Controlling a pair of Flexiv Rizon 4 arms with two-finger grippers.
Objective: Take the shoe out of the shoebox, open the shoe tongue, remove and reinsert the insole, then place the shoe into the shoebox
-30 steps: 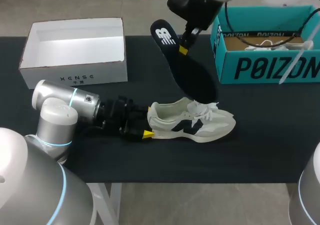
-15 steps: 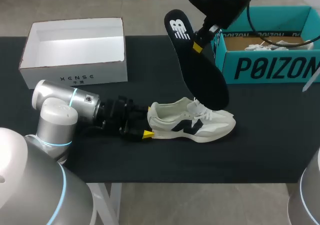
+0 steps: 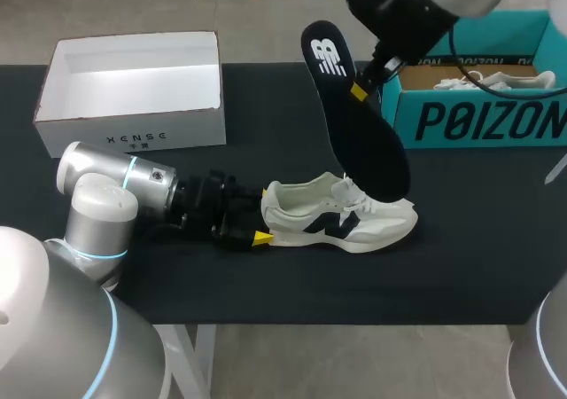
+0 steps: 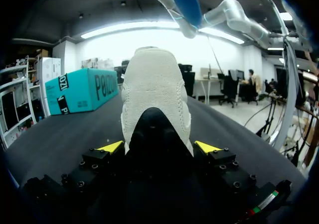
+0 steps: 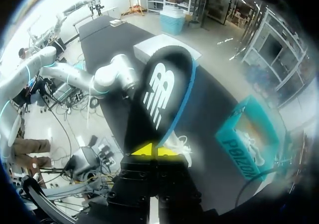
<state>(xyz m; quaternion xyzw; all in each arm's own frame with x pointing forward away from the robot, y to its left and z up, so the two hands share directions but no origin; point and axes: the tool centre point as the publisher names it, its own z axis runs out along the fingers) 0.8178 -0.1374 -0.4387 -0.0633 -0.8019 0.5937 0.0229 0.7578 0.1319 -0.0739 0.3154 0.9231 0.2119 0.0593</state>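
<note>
A white sneaker [image 3: 345,217] with dark side markings lies on its sole on the black table, toe pointing right. My left gripper [image 3: 257,226] is shut on its heel; in the left wrist view the yellow tips [image 4: 110,147] press the heel [image 4: 154,94] from both sides. The black insole [image 3: 354,124] hangs tilted in the air above the sneaker, its lower end just over the laces. My right gripper [image 3: 359,90] is shut on the insole's edge. In the right wrist view the insole [image 5: 159,99] runs out ahead of that gripper [image 5: 153,150].
A teal shoebox [image 3: 478,120] stands at the back right with a second white shoe [image 3: 496,80] inside. An open white box [image 3: 133,89] sits at the back left. The table's front strip [image 3: 354,284] is bare black cloth.
My right arm has carried the insole to the right and slightly up, over the sneaker's laces. The left arm and the sneaker have stayed still.
</note>
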